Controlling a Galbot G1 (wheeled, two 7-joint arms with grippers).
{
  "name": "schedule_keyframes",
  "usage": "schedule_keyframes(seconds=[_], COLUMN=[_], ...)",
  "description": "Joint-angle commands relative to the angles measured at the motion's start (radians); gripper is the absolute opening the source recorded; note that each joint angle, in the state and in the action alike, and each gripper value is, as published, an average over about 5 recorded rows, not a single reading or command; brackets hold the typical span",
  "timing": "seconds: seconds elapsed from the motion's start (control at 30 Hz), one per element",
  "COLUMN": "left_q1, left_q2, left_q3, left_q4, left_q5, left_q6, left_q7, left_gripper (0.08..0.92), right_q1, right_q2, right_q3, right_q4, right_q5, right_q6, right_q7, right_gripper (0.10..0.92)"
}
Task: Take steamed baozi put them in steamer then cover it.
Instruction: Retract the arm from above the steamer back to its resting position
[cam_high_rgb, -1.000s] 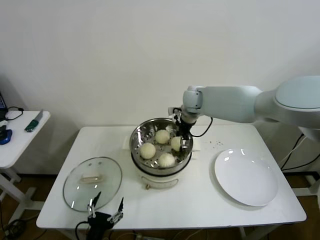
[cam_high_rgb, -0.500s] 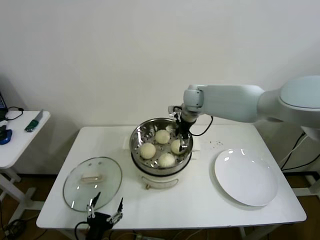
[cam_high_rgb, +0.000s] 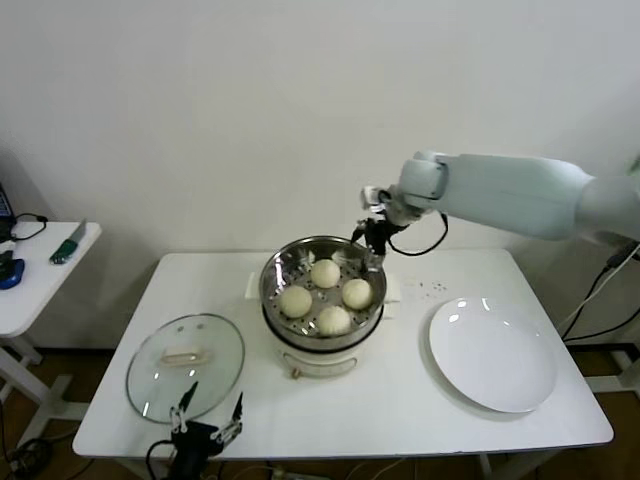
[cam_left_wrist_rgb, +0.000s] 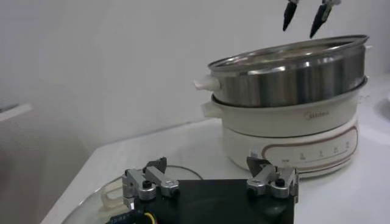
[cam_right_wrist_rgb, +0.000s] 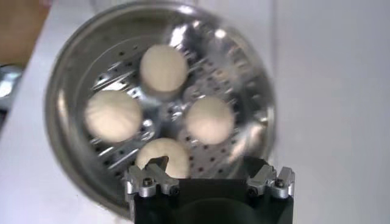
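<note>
White tabletop (cam_high_rgb: 400, 390) fills the foreground against a plain pale wall, with a smaller side table (cam_high_rgb: 30, 290) off to the robot's left.

Nearest the robot, at the front edge of the table, the left gripper (cam_high_rgb: 206, 418) sits low and parked, its two fingers spread wide with nothing between them. Just beyond it lies the cover (cam_high_rgb: 185, 365), a clear glass lid flat on the table with its cream handle facing up; in the left wrist view its rim shows just under the fingers (cam_left_wrist_rgb: 144, 182).

Over on the robot's right side, the flat white plate (cam_high_rgb: 492, 353) rests on the table with nothing on it.

Farther back, at the middle of the table, stands the steamer (cam_high_rgb: 322, 262), its shiny basket on the white pot base. All four steamed baozi (cam_high_rgb: 334, 319) lie inside on the perforated bottom, spaced in a loose ring and well within the rim. The steamer is uncovered, and the lid is well apart from it.

Farthest of all, the right gripper (cam_high_rgb: 373, 234) hangs above the back rim of the steamer on the robot's right side, clear of the buns. Its fingers (cam_right_wrist_rgb: 149, 181) are parted and hold nothing; the basket shows directly below them.
</note>
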Motion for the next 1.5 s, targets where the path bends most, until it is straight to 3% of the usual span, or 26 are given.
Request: schedule_keyframes(seconds=[0.03,0.33,0.6,1.03,1.33,1.5], left_q1=[-0.013,-0.022,-0.031,-0.088,-0.138,-0.157], left_q2=[-0.01,-0.02,-0.055,-0.038,0.003,0.019], left_q3=[-0.006,-0.02,-0.039,-0.099,-0.17,-0.145], left_q4=[-0.01,-0.033,-0.07,-0.061,0.014,0.08], left_q5=[-0.01,0.03,0.12,0.468,1.126,1.313], left_q6=[0.013,0.017,0.037,0.039,0.017,0.065], left_q7=[0.002,-0.008,-0.052,-0.033,-0.075,-0.065], left_gripper=[0.823,0.823,0.823,0.823,0.823,0.823], right_q1=[-0.177,-0.656,-1.228,-1.939,-2.115,-2.135], right_q2=[-0.343,-0.526,-0.543,-0.24,-0.067,-0.022], right_q3=[0.262,0.788,1.384,2.181,2.334,2.339], right_q4=[0.161,0.263,0.334,0.428,0.452,0.446], right_q5=[-0.02,-0.069,-0.175,-0.367,-0.434,-0.485], right_q6=[0.24,0.253,0.268,0.244,0.25,0.248], right_q7=[0.356,0.459,0.485,0.421,0.397,0.404], right_gripper=[0.823,0.823,0.823,0.823,0.823,0.823])
